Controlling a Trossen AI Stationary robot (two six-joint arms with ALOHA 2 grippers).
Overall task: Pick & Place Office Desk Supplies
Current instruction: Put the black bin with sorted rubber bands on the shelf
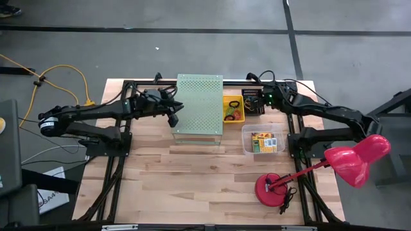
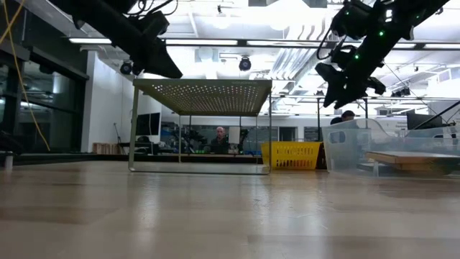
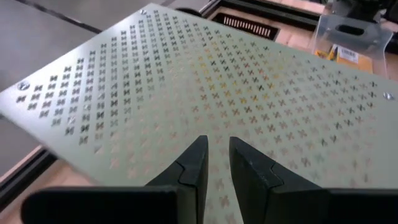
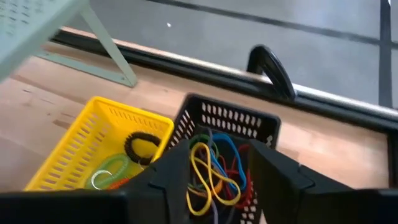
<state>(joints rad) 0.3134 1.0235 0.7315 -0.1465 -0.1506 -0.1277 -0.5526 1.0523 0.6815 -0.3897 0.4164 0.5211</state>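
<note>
My right gripper (image 4: 214, 180) hangs open above a black basket (image 4: 230, 124) holding thin yellow, blue and red elastic bands (image 4: 214, 165). Beside it a yellow basket (image 4: 93, 143) holds black, green and orange loops (image 4: 140, 146). In the high view this gripper (image 1: 260, 99) is right of the table's centre. A clear tub (image 1: 263, 140) holds yellow-and-green crayon boxes (image 1: 264, 142). My left gripper (image 3: 217, 162) hovers over the left part of the pale-green perforated box (image 1: 200, 106). Its fingers stand a narrow gap apart with nothing between them.
The perforated box stands on thin legs at the far middle of the wooden table (image 1: 192, 179). A pink desk lamp (image 1: 350, 160) with a red base (image 1: 273, 189) stands near the right front. Black frame rails (image 1: 109, 173) run along both sides.
</note>
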